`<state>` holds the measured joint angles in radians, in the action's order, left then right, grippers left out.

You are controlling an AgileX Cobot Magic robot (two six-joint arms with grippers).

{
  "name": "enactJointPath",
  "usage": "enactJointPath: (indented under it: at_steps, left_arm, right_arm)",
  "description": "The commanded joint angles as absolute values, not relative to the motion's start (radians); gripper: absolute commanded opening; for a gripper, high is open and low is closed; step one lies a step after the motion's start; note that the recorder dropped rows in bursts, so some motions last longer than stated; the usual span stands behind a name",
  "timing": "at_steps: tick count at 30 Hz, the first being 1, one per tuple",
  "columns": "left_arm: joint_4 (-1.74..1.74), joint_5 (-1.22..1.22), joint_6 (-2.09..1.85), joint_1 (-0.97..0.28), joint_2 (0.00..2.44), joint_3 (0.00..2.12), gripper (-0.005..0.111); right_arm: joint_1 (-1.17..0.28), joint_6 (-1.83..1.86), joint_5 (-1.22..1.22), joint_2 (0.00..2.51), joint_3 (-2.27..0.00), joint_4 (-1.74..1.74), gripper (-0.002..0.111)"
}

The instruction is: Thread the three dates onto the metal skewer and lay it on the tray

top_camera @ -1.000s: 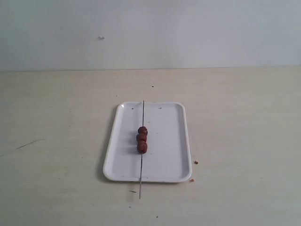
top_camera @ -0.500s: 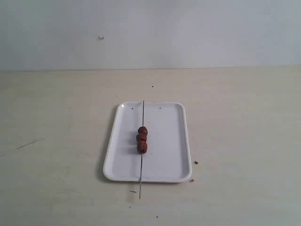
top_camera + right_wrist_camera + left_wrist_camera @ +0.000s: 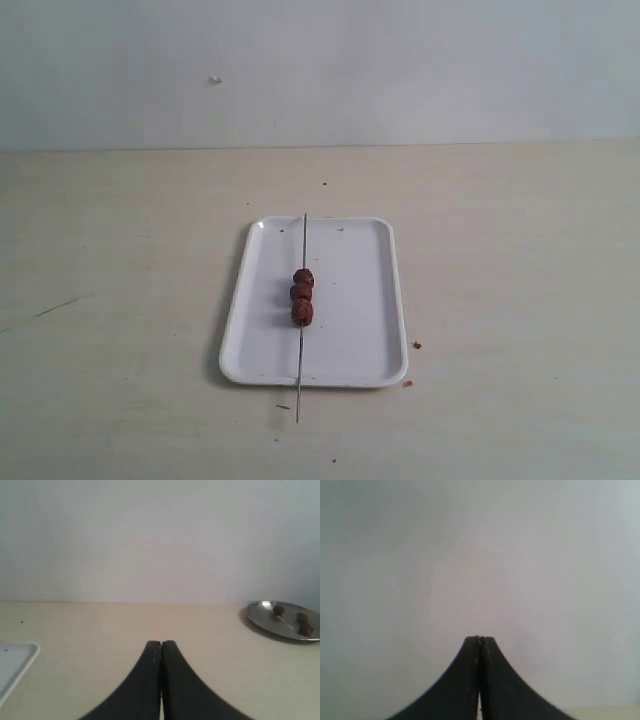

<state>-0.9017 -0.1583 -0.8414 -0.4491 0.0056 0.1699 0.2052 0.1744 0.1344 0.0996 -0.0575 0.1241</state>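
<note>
The white tray [image 3: 350, 300] lies in the middle of the table in the exterior view. The thin metal skewer [image 3: 303, 240] rests lengthwise across it, and its near tip sticks out past the tray's front rim. The three dates [image 3: 302, 296] sit threaded in a row at the skewer's middle. Neither arm shows in the exterior view. My left gripper [image 3: 480, 639] is shut with nothing in it and faces a blank wall. My right gripper [image 3: 161, 642] is shut and empty above the table, with a corner of the tray [image 3: 15, 662] off to one side.
A round metal plate [image 3: 282, 620] holding a few more dark fruits stands far off in the right wrist view. Small brown crumbs [image 3: 416, 345] lie on the table by the tray's front right corner.
</note>
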Motion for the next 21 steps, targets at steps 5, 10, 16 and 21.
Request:
enactJointPath:
  at_steps: [5,10,16,21]
  left_arm:
    - [-0.909,-0.154,-0.843,-0.449,0.000,0.167,0.000]
    - [-0.909,-0.154,-0.843,-0.449,0.000,0.167,0.000]
    - [-0.909,-0.154,-0.843,-0.449,0.000,0.167,0.000]
    - [-0.909,-0.154,-0.843,-0.449,0.000,0.167,0.000]
  right_arm:
    - [0.211,0.181,0.117,0.041,0.000,0.099,0.000]
    - [0.211,0.181,0.185,0.000,0.000,0.094,0.000]
    - [0.211,0.157,0.273,0.000,0.000,0.096,0.000]
    - [0.211,0.149,0.281,0.000,0.000,0.098,0.000]
